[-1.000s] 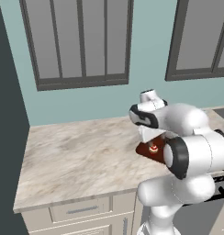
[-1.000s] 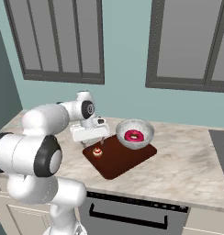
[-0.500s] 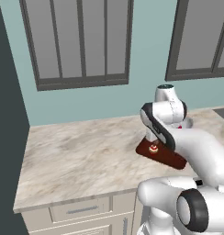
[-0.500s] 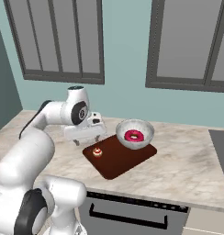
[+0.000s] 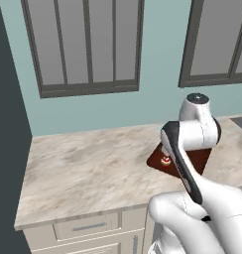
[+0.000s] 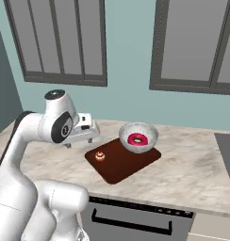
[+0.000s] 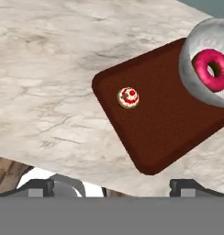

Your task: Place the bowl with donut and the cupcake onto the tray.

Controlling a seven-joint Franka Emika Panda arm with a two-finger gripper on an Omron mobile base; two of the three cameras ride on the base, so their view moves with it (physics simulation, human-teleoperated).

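The tool [image 7: 111, 186] stood released, its two dark finger tips [image 7: 40, 187] set wide apart at the bottom of the hand view, holding nothing and hanging above the near edge of the pale marbled tabletop [image 7: 45, 69]. From above, that view showed the flat, dark reddish-brown rectangular tray [image 7: 164, 119] lying on the tabletop with the tiny red-wrappered, pale-frosted cupcake [image 7: 128, 97] near one corner and the wide, shallow, pale grey-white glossy bowl [image 7: 192, 73] on the opposite side, the pink-iced ring donut [image 7: 210, 68] inside it. The right base view gave the whole layout from the side, tray [image 6: 121, 164], cupcake [image 6: 100, 156], bowl [image 6: 138, 136] and donut [image 6: 137, 139], with the tool [image 6: 84, 134] raised just left of the tray. In the left base view the white arm hid the bowl, leaving a tray corner [image 5: 157, 158] and the cupcake [image 5: 166, 159]. Since a second earlier the arm had lifted and drawn back from the tray; the things on it had not moved.
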